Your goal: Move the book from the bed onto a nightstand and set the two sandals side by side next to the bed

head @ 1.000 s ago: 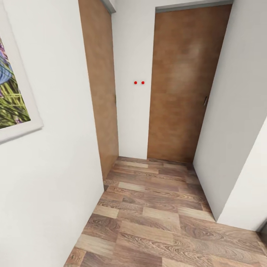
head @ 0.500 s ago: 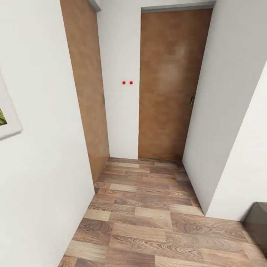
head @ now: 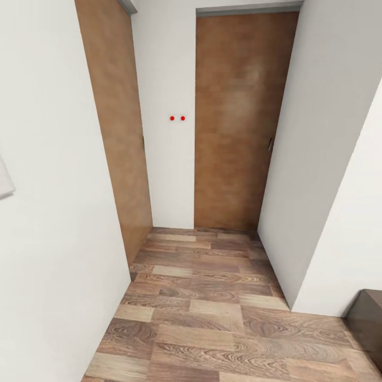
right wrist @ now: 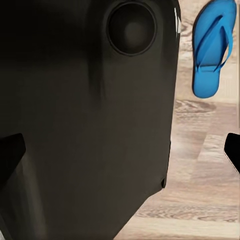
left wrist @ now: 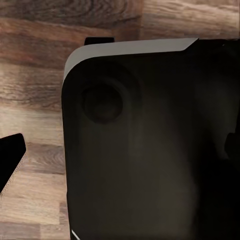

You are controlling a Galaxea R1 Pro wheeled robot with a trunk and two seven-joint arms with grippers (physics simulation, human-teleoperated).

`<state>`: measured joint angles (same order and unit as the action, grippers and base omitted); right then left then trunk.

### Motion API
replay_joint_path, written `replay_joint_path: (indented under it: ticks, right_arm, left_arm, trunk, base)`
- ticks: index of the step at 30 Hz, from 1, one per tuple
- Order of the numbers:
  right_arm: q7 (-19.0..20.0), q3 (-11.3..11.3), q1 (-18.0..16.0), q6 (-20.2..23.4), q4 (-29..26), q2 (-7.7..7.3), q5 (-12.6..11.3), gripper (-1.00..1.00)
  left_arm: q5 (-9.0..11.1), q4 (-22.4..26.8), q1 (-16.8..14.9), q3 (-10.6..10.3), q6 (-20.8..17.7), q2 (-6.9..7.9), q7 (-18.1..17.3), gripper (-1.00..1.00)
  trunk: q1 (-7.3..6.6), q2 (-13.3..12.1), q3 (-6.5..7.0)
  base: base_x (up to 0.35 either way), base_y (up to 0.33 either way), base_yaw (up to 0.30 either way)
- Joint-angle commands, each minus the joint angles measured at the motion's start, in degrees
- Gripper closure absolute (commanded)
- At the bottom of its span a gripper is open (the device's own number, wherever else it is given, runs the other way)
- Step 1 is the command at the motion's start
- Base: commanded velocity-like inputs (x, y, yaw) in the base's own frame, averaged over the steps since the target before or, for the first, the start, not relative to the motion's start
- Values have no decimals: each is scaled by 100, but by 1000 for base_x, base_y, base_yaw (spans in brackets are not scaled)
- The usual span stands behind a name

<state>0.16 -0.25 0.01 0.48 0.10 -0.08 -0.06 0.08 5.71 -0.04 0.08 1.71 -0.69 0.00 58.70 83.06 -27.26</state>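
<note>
Head view, near to far: wood-plank floor [head: 212, 318] underfoot, a dark block [head: 367, 318] at the lower right edge, too cropped to name. White walls [head: 53, 239] close in on both sides of a short passage. One brown wooden door [head: 114, 132] stands along the left side, a second brown door [head: 239, 122] closes the far end, with a white strip of wall between them carrying two small red dots [head: 177, 118].

Right wrist view: my own dark body panel [right wrist: 90, 125] in front; beyond it one blue sandal [right wrist: 214, 47] lies flat on the plank floor, sole down, strap up. My right hand's dark tips barely show at the frame edges; I cannot tell how far it is open.

Left wrist view: dark panel [left wrist: 150, 150] again over floor planks. Left hand's opening, likewise, I cannot tell.
</note>
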Motion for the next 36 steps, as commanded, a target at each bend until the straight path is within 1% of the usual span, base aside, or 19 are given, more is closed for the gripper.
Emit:
replay_joint_path:
  ticks: [1, 28, 32, 36]
  right_arm:
    - [2, -2, -1, 5, -2, -1, -1, -100]
    - [35, 7, -1, 4, -2, -12, 14, -100]
    - [40, 4, -1, 3, -5, -11, 14, -100]
    - [38, 0, -1, 3, -5, -3, 10, -100]
  left_arm:
    - [1, 0, 0, 1, 14, -1, 0, -100]
    - [1, 0, 0, 1, 22, -1, 0, -100]
    - [1, 0, -2, 1, 22, -1, 0, -100]
    - [1, 2, -3, 1, 22, -1, 0, -100]
  trunk:
    - [3, 2, -4]
    - [3, 2, -4]
    - [3, 2, -4]
    - [3, 2, -4]
  base:
    - [291, 0, -3]
    - [324, 0, 0]
    - [217, 0, 0]
    - [64, 0, 0]
